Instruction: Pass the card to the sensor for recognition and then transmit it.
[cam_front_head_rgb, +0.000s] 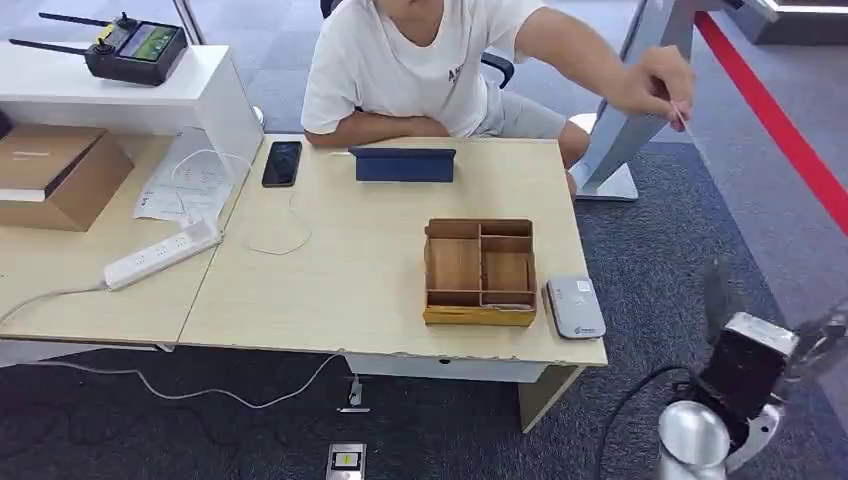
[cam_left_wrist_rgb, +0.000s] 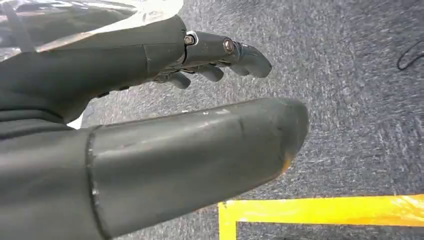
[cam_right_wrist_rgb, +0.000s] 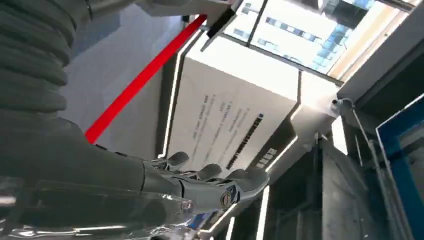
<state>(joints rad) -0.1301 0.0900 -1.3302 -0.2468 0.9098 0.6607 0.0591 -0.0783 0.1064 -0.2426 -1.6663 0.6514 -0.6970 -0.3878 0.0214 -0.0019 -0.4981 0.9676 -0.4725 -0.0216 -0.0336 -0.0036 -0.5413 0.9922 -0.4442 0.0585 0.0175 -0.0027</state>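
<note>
A seated person behind the desk holds a thin pale card (cam_front_head_rgb: 681, 115) out to the right in a raised hand (cam_front_head_rgb: 655, 85). The grey card sensor (cam_front_head_rgb: 575, 307) lies flat at the desk's front right corner, beside a wooden divided box (cam_front_head_rgb: 480, 272). My right hand (cam_front_head_rgb: 752, 362) is raised off the desk's right end, below the card and apart from it. Its fingers (cam_right_wrist_rgb: 215, 182) are stretched out and hold nothing. My left hand (cam_left_wrist_rgb: 125, 60) hangs over grey carpet, thumb (cam_left_wrist_rgb: 200, 155) and fingers (cam_left_wrist_rgb: 225, 52) apart, with nothing between them.
On the desk lie a black phone (cam_front_head_rgb: 282, 163), a blue tablet case (cam_front_head_rgb: 403, 164), a white power strip (cam_front_head_rgb: 162, 254) and a cardboard box (cam_front_head_rgb: 55, 172). A grey stand base (cam_front_head_rgb: 610, 150) rises to the right of the person. Yellow floor tape (cam_left_wrist_rgb: 325, 212) runs below my left hand.
</note>
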